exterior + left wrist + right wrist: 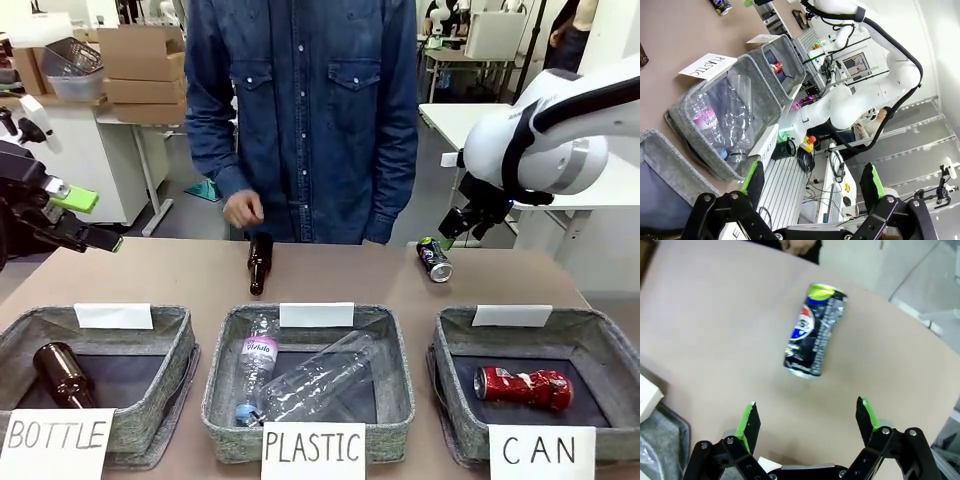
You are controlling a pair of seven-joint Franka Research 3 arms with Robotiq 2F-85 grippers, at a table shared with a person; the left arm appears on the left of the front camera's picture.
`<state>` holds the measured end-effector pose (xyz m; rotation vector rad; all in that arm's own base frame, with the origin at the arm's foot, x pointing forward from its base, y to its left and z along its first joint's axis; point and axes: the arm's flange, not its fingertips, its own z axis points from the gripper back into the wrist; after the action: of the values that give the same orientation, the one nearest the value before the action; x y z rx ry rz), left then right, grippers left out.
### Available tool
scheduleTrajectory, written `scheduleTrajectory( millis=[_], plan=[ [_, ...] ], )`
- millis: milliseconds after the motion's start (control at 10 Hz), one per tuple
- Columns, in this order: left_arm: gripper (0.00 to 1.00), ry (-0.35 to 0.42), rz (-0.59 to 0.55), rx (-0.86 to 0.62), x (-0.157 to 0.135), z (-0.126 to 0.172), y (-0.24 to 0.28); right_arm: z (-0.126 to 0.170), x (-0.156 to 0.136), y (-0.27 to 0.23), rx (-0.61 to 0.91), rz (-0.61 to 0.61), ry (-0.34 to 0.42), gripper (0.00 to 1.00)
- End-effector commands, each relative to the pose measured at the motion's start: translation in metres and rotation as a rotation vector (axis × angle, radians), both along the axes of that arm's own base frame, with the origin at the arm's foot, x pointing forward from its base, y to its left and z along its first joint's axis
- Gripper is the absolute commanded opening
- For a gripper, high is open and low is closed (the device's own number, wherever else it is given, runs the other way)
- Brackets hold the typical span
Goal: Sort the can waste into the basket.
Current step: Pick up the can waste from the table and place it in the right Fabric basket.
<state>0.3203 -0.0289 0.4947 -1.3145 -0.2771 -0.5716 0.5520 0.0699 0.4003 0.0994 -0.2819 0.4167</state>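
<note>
Brown tabletop (340, 275) carries three grey fabric baskets. The CAN basket (600, 345) at the right holds the dented red can (523, 387). The right gripper (807, 425), jaws apart and empty, hangs above the dark blue can (814, 331) lying on the tabletop. The left gripper (812, 182), jaws apart, is empty.

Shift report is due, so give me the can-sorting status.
Done: the red can lies in the CAN basket. In hand: nothing yet; the right gripper is open above the dark can, which lies on the table. Left: grasp it and drop it in that basket. The left gripper is open, off to the side.
</note>
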Motion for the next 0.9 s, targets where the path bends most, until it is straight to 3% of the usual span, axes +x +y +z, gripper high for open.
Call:
scheduleTrajectory(
  millis=[0,200,600,800],
  plan=[
    [1.0,-0.013,-0.009,-0.004,-0.002,0.0,0.001,-0.01,0.027,0.001,-0.058,-0.075,0.002,1.0],
    [1.0,-0.013,-0.009,-0.004,-0.002,0.0,0.001,-0.034,0.054,0.005,-0.083,-0.096,0.031,1.0],
    [1.0,-0.013,-0.009,-0.004,-0.002,0.0,0.001,-0.072,0.062,0.021,-0.061,-0.084,0.104,1.0],
    [1.0,-0.013,-0.009,-0.004,-0.002,0.0,0.001,-0.082,0.062,0.029,-0.098,-0.095,0.103,1.0]
  ],
)
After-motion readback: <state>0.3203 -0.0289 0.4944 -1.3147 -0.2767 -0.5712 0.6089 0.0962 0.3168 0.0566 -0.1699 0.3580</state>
